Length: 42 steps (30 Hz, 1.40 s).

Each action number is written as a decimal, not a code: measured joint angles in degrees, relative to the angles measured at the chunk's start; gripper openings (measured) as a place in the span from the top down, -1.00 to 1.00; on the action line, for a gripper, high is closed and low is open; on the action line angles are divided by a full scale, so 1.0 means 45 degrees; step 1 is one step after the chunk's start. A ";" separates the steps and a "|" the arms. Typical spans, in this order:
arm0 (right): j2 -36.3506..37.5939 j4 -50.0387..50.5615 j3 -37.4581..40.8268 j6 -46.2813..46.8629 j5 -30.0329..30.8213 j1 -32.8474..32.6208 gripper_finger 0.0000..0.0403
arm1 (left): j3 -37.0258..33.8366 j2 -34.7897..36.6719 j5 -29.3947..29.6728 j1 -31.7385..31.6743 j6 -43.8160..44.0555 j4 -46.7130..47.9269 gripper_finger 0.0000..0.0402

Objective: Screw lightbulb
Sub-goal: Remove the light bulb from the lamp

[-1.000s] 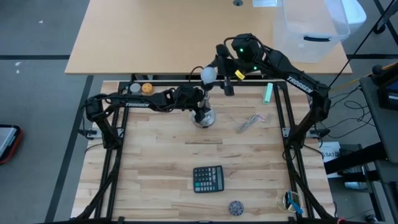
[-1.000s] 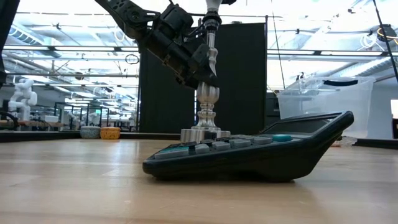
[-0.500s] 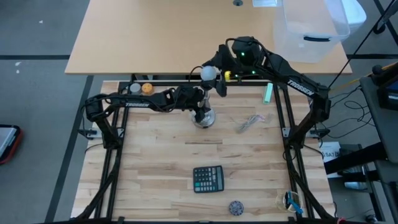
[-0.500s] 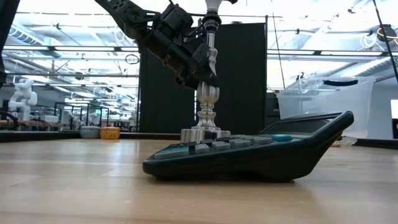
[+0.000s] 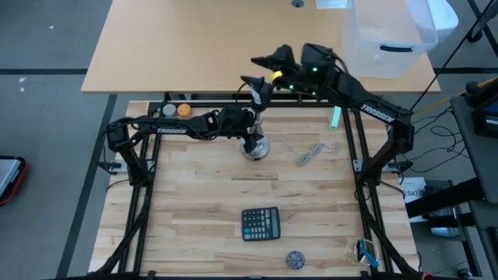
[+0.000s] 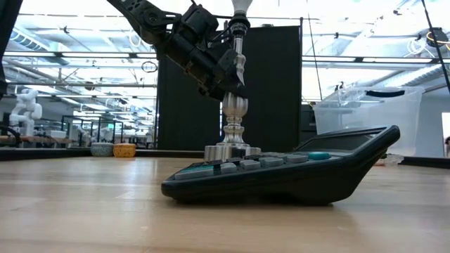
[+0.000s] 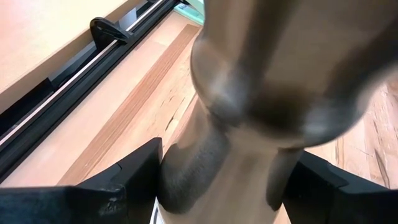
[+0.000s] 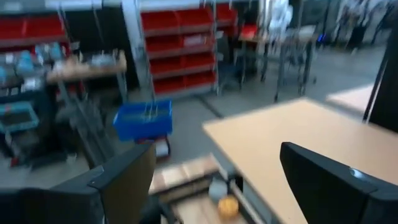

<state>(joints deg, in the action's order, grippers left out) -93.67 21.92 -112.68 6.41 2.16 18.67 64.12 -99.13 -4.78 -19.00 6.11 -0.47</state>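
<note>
Room stayed open across lower table (image 5: 202, 225). I saw left gripper (image 5: 247, 124) clenched on silver stand (image 6: 233, 119) at frame centre-top. Lightbulb (image 6: 240, 7) sat upright atop stand, base down, long axis vertical. Right gripper (image 5: 263, 68) hung released, just beside bulb. Calculator (image 5: 260, 224) lay below, orange tub (image 5: 184, 110) upper left.

A calculator (image 5: 261, 223) lies near the table's front edge, a silver stand (image 6: 232, 126) upright behind it, an orange tub (image 5: 184, 110) at the far rail, a clear bin (image 5: 389, 35) beyond.
</note>
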 joint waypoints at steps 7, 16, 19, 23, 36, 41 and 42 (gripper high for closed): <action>0.0834 -0.0945 0.0000 -0.0693 0.1554 -0.0176 -0.67 | 0.0000 0.0000 0.0064 -0.0005 -0.0005 -0.0028 -0.31; 0.2085 -0.0453 -0.0019 -0.1809 0.2911 -0.0174 -0.67 | -0.0039 0.0122 0.0204 0.0000 0.0292 -0.0432 -0.37; 0.2201 0.0023 -0.0019 -0.1913 0.2970 -0.0174 -0.67 | -0.0058 0.0281 0.0233 0.0001 0.0455 -0.0287 -0.59; 0.2173 0.0700 -0.0019 -0.1695 0.2960 -0.0174 -0.67 | -0.0063 0.0654 0.0307 0.0004 0.0601 -0.0342 -0.69; 0.2609 0.1281 -0.0005 -0.2377 0.2883 -0.0181 -0.67 | -0.0029 0.2912 0.1018 0.0102 0.0252 0.1940 -0.67; 0.3861 0.1624 -0.0034 -0.3140 0.2522 -0.0114 -0.67 | -0.0029 0.4900 0.1263 -0.0049 -0.0354 0.3309 -0.67; 0.4064 0.2025 -0.0044 -0.3171 0.2243 -0.0111 -0.67 | -0.0029 0.5352 0.1262 -0.0109 -0.0489 0.3361 -0.67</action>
<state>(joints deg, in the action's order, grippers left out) -75.38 31.04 -112.88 -7.86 12.25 18.17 63.99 -75.05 0.90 -19.49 3.91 14.66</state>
